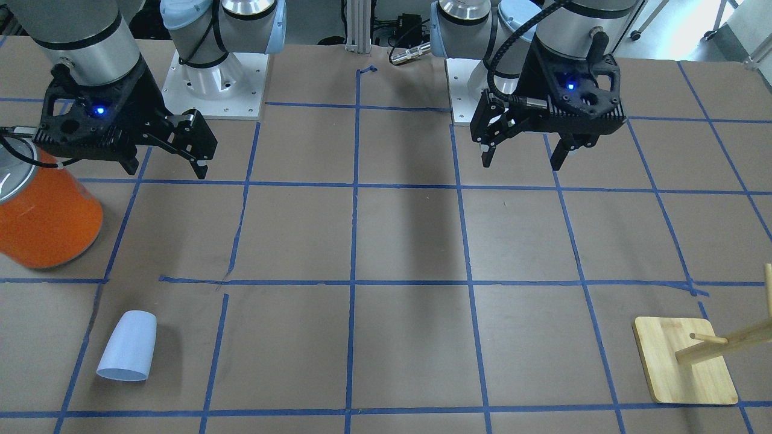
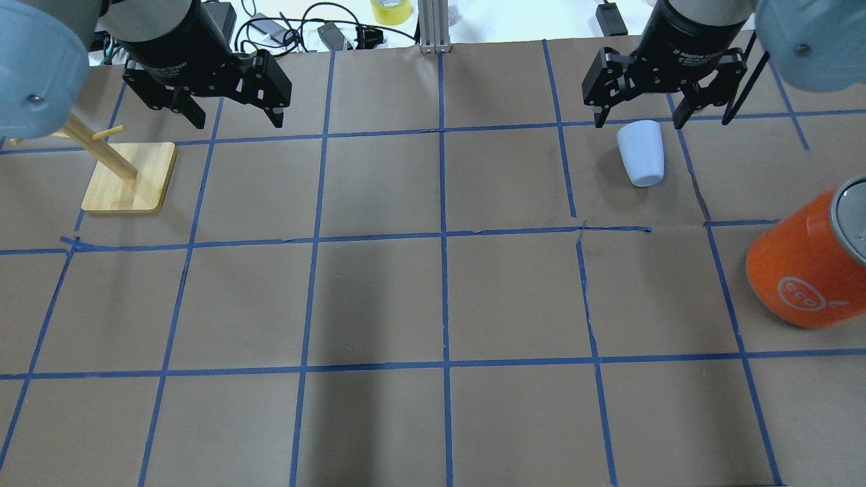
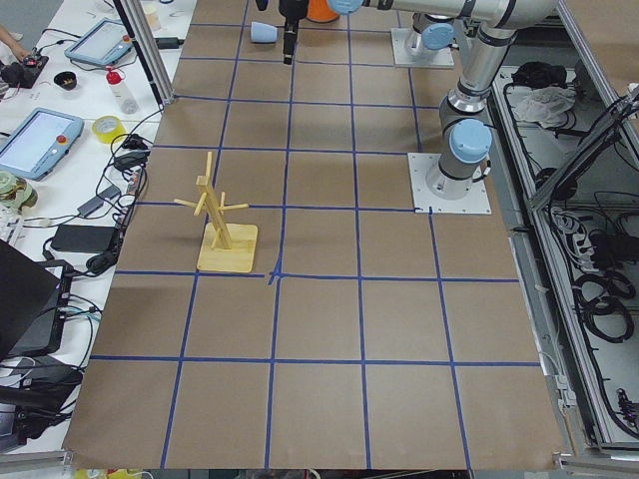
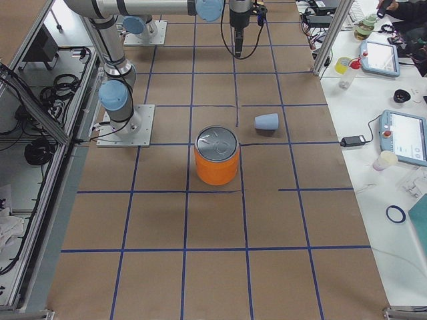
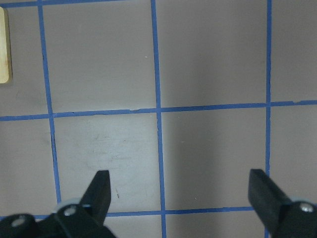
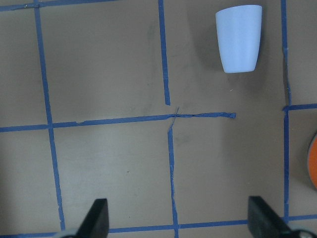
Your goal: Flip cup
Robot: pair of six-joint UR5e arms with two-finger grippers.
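The pale light-blue cup [image 2: 641, 152] lies on its side on the brown table, its wider rim pointing away from the robot. It also shows in the front view [image 1: 128, 354], the right wrist view [image 6: 238, 37] and the right side view [image 4: 267, 123]. My right gripper [image 2: 639, 122] hangs open and empty well above the table, over the cup's area and not touching it; its jaws stand wide apart in the right wrist view [image 6: 178, 206]. My left gripper [image 2: 233, 118] is open and empty on the other side, its jaws also wide apart [image 5: 179, 181].
A big orange can [image 2: 808, 264] [image 1: 45, 217] with a silver top stands on the table's right side, nearer the robot than the cup. A wooden peg stand [image 2: 128, 177] on a square base [image 1: 684, 367] sits beside the left gripper. Blue tape lines grid the table.
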